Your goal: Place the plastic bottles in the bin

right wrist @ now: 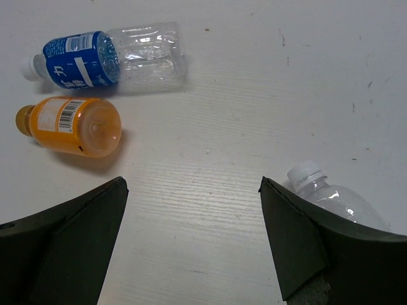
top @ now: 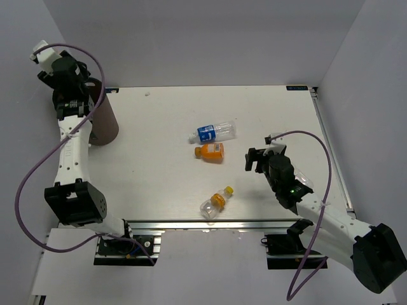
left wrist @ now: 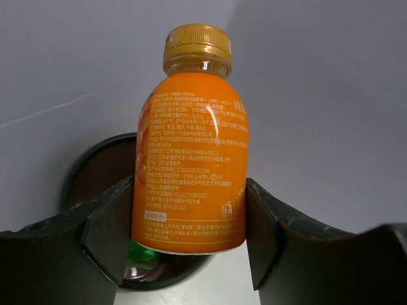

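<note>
The left tool (left wrist: 189, 236) grasps an orange-filled bottle (left wrist: 191, 159) across its long axis, at the far-left corner of the bench (top: 159, 184). The bottle's base end sits over the open mouth of the bin (left wrist: 95, 175), so the drop looks straight down. The right tool (right wrist: 191, 219) hangs released.

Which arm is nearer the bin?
Left. The left arm holds an orange bottle above the bin; the right arm is far across the table.

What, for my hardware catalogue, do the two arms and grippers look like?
The left arm and right arm have white links, black joints and looping purple cables. The left gripper and right gripper have blocky black fingers.
</note>
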